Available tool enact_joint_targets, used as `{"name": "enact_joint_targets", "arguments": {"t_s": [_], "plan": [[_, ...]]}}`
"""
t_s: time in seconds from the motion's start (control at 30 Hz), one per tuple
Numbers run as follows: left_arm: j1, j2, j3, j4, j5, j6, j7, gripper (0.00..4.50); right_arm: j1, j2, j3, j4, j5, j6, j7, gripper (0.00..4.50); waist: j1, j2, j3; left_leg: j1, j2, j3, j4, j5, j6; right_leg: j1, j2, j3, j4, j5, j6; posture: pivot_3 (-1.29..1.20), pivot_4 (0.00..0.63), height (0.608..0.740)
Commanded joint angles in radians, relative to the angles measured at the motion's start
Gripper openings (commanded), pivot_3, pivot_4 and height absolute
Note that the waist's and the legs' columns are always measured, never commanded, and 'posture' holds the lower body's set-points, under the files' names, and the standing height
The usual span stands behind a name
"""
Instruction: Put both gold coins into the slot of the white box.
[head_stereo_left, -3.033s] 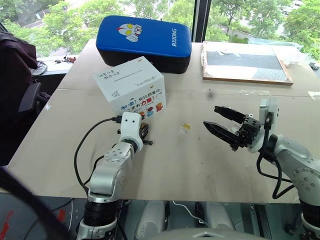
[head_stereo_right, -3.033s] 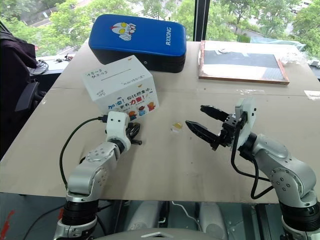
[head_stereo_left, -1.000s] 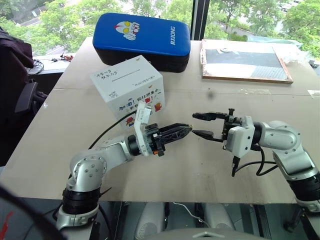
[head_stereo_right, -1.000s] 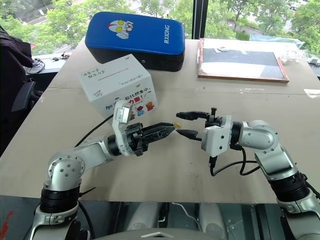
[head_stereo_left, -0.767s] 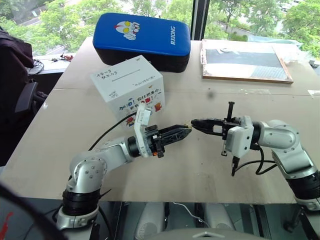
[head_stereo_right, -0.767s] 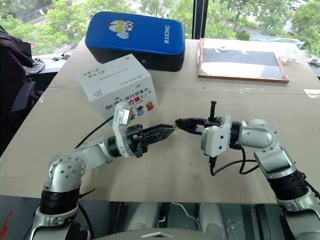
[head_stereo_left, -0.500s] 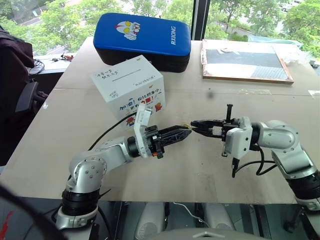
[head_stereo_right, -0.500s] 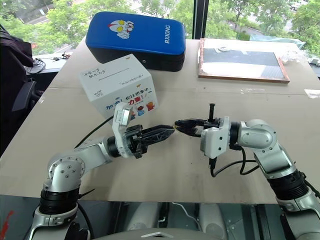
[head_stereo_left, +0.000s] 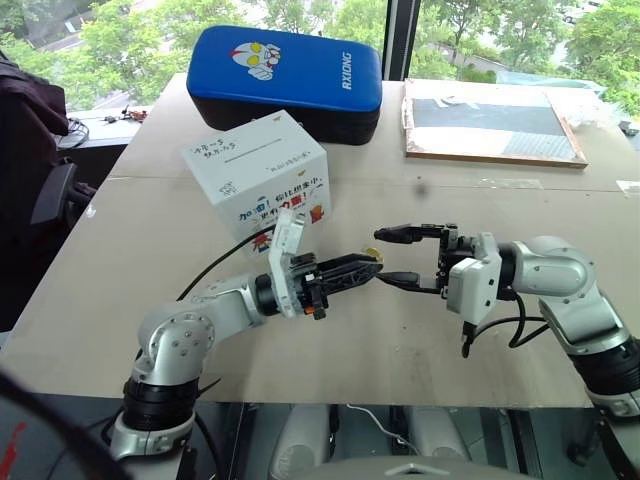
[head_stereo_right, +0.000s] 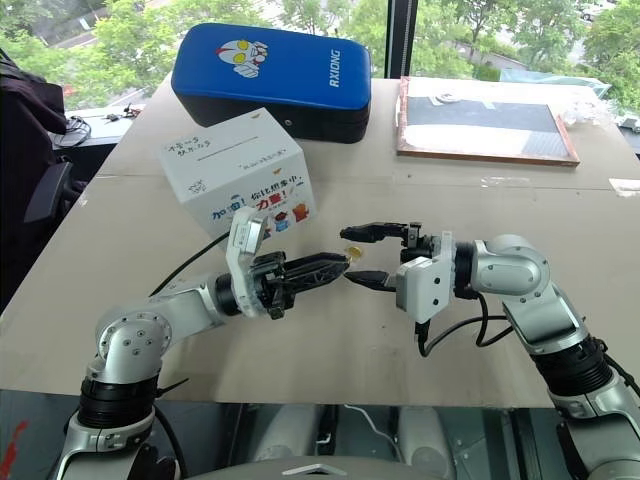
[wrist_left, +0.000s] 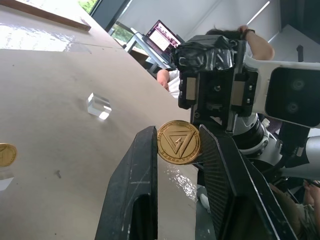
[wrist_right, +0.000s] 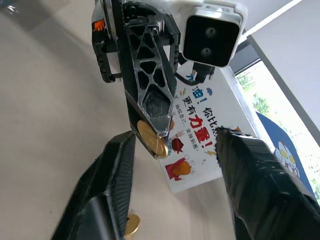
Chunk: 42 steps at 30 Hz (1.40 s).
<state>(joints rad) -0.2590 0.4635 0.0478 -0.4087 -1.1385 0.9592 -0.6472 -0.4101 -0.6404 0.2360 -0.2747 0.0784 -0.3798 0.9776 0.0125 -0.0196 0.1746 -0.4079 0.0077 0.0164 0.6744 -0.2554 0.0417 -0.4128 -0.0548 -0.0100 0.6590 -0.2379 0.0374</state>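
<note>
My left gripper is shut on a gold coin, which stands on edge between its fingertips, a little above the table. My right gripper faces it, open, with one finger above and one below the left gripper's tip and the held coin; it touches neither. A second gold coin lies flat on a small clear block under the two grippers. The white box, with cartoon figures on its side and handwriting on top, stands behind my left arm.
A blue padded case lies behind the box. A wood-framed board sits at the back right. A small clear cube rests on the table. A person sits at a laptop beyond the table edge.
My right gripper's fingers, nearly closed at the left gripper's tip half a second ago, have spread wide. The left gripper has kept still with its coin.
</note>
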Motion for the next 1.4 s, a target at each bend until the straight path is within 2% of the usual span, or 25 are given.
{"name": "enact_joint_targets", "arguments": {"t_s": [0.03,0.1,0.13,0.53,0.6,0.67,0.8,0.97,1.07,1.13,1.27,1.4], "plan": [[-0.004,0.001,-0.003,-0.014,-0.001,-0.011,-0.017,0.63,-0.014,0.002,0.0,-0.034,0.016,-0.017,0.005,0.92,0.0,0.0,0.0,0.0,0.0,0.0,0.0,0.0,0.0,0.0,0.0,0.0,0.0,0.0,0.0,0.0,0.15,0.74],[-0.003,0.002,-0.005,-0.014,0.0,-0.014,-0.018,0.63,-0.006,-0.001,0.004,-0.035,0.016,-0.015,0.01,0.18,0.0,0.0,0.0,0.0,0.0,0.0,0.0,0.0,0.0,0.0,0.0,0.0,0.0,0.0,0.0,0.0,0.15,0.74],[-0.003,0.002,-0.006,-0.014,0.0,-0.015,-0.019,0.63,-0.002,-0.002,0.005,-0.036,0.017,-0.013,0.012,0.03,0.0,0.0,0.0,0.0,0.0,0.0,0.0,0.0,0.0,0.0,0.0,0.0,0.0,0.0,0.0,0.0,0.15,0.74],[0.001,-0.005,0.009,-0.022,-0.016,-0.024,-0.03,0.63,0.013,0.003,-0.009,-0.037,0.02,0.019,-0.003,0.03,0.0,0.0,0.0,0.0,0.0,0.0,0.0,0.0,0.0,0.0,0.0,0.0,0.0,0.0,0.0,0.0,0.15,0.74],[-0.004,-0.017,0.022,-0.016,-0.018,-0.035,-0.021,1.63,0.013,0.004,-0.016,-0.038,0.023,0.025,-0.007,0.0,0.0,0.0,0.0,0.0,0.0,0.0,0.0,0.0,0.0,0.0,0.0,0.0,0.0,0.0,0.0,0.0,0.15,0.74],[-0.006,-0.015,0.026,-0.017,0.01,-0.05,-0.019,2.32,0.019,0.006,-0.02,-0.041,0.026,0.034,-0.014,0.0,0.0,0.0,0.0,0.0,0.0,0.0,0.0,0.0,0.0,0.0,0.0,0.0,0.0,0.0,0.0,0.0,0.15,0.74],[0.008,0.002,0.065,-0.008,0.04,-0.09,-0.03,4.21,0.044,-0.002,-0.038,-0.058,0.052,0.078,-0.024,0.0,0.001,0.0,0.0,0.0,0.0,0.0,0.0,0.0,0.0,0.0,0.0,0.0,0.0,0.0,0.0,0.0,0.15,0.74],[0.009,0.059,0.084,0.001,0.123,-0.181,-0.107,4.21,0.116,0.019,-0.085,-0.14,0.216,0.331,-0.075,0.0,0.001,0.0,0.0,0.0,0.0,0.0,0.0,0.0,0.0,0.0,0.0,0.0,0.0,0.0,0.0,0.0,0.15,0.74],[-0.023,0.113,0.015,0.003,0.275,-0.271,-0.17,4.21,0.15,0.022,-0.125,-0.244,0.476,0.624,-0.14,0.0,0.002,0.0,0.0,0.0,0.0,0.0,0.0,-0.001,0.001,0.0,-0.001,0.0,0.0,0.0,0.0,0.0,0.15,0.74],[-0.033,0.13,-0.014,0.006,0.317,-0.296,-0.204,4.21,0.144,0.032,-0.147,-0.276,0.578,0.729,-0.18,0.0,0.002,0.0,0.0,0.0,0.0,0.0,0.0,-0.002,0.004,0.0,-0.001,0.0,0.0,0.0,0.0,0.0,0.15,0.74],[-0.043,0.097,-0.024,-0.004,0.278,-0.278,-0.212,4.21,0.129,0.069,-0.182,-0.332,0.755,0.881,-0.274,0.0,0.0,0.0,0.0,0.0,0.0,0.0,0.0,-0.003,0.004,0.0,-0.003,0.0,0.0,0.0,0.0,0.0,0.15,0.74],[-0.048,0.056,-0.016,-0.024,0.22,-0.245,-0.199,4.21,0.127,0.068,-0.195,-0.368,0.805,0.947,-0.309,0.0,0.001,0.0,0.0,-0.001,0.0,-0.001,0.0,-0.003,0.005,0.0,-0.006,-0.002,0.0,0.0,0.0,0.0,0.15,0.74]]}}
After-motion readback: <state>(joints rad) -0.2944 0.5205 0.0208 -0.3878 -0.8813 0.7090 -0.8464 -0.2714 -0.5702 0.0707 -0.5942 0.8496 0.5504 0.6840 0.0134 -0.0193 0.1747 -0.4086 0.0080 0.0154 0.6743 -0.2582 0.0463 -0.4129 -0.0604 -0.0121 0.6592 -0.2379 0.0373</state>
